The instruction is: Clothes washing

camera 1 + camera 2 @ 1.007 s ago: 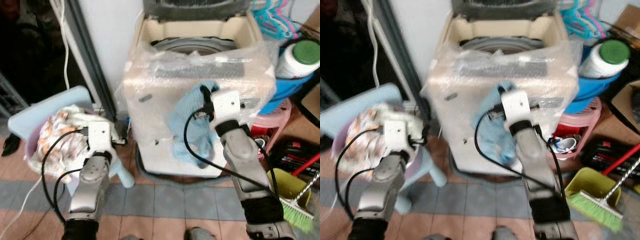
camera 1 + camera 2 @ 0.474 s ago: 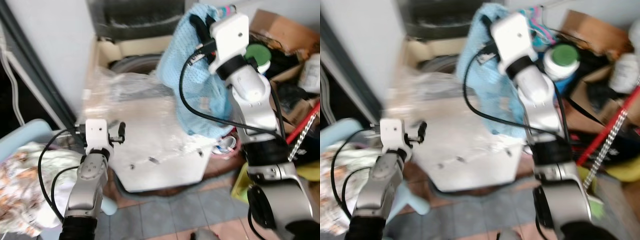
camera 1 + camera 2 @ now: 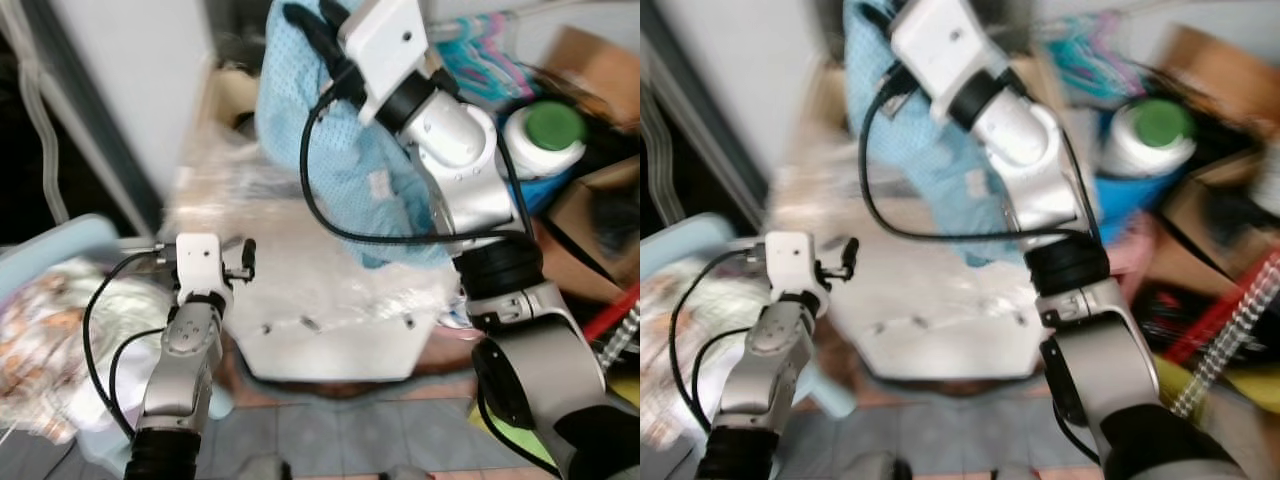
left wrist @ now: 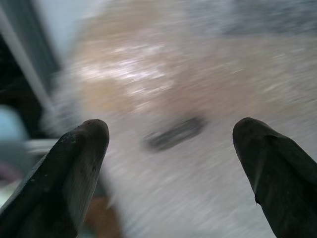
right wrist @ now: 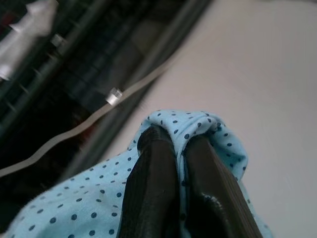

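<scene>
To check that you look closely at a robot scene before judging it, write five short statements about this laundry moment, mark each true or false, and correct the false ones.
1. The right gripper is shut on the light blue dotted garment. True.
2. The left gripper also holds a piece of clothing. False: its fingers are spread apart with nothing between them.
3. The garment is held up above the plastic-wrapped washing machine. True.
4. The white bottle has a red cap. False: its cap is green.
5. The patterned laundry lies on the robot's right. False: it lies low on the robot's left.
</scene>
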`<state>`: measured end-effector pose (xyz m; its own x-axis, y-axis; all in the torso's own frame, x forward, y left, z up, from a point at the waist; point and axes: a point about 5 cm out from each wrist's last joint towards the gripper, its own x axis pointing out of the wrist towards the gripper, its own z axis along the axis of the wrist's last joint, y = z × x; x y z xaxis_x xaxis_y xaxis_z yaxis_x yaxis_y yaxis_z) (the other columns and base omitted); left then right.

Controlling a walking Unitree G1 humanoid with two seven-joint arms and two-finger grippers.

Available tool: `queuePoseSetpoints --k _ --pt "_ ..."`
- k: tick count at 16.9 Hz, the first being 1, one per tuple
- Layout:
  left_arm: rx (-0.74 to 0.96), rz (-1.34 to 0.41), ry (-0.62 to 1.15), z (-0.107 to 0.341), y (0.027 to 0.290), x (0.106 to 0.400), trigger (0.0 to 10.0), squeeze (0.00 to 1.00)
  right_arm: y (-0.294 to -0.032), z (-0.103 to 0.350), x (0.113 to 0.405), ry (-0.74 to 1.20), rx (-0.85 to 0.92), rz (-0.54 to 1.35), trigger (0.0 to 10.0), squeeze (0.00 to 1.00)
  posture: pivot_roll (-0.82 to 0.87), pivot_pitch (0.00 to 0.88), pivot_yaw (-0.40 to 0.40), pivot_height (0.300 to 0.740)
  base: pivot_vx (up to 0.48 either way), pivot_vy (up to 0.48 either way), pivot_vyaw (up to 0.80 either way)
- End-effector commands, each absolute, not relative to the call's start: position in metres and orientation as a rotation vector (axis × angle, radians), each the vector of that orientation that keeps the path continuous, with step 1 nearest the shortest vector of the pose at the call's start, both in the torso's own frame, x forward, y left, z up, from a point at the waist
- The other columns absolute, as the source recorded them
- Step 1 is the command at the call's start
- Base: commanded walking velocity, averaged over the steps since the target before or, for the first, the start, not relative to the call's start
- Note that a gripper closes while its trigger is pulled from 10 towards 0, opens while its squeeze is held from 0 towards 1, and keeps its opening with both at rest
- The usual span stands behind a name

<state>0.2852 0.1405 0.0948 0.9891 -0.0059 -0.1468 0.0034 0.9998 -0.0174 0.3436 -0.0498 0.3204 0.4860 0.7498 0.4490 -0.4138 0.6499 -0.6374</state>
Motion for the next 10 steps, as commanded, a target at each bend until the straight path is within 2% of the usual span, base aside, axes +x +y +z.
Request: queuePoseSetpoints --k 1,4,6,10 --pt "-0.012 -0.004 0.15 0.094 0.139 0.284 10.0 0.0 -0.054 0.321 0.343 -0.788 -0.479 0.75 10.0 0.0 -0.09 0.0 0.089 0.74 0.0 0.0 0.73" --pt "-0.013 -0.021 0.144 0.095 0.138 0.284 10.0 0.0 -0.06 0.319 0.345 -0.773 -0.466 0.748 10.0 0.0 -0.1 0.0 0.089 0.74 0.0 0.0 0.71" --pt "-0.015 -0.026 0.144 0.094 0.137 0.284 10.0 0.0 -0.064 0.321 0.348 -0.766 -0.463 0.731 10.0 0.0 -0.1 0.0 0.092 0.74 0.281 0.0 0.67" --pt "-0.012 -0.026 0.143 0.094 0.137 0.283 10.0 0.0 -0.074 0.315 0.359 -0.702 -0.434 0.635 10.0 0.0 -0.1 0.0 0.093 0.74 0.299 0.0 0.0"
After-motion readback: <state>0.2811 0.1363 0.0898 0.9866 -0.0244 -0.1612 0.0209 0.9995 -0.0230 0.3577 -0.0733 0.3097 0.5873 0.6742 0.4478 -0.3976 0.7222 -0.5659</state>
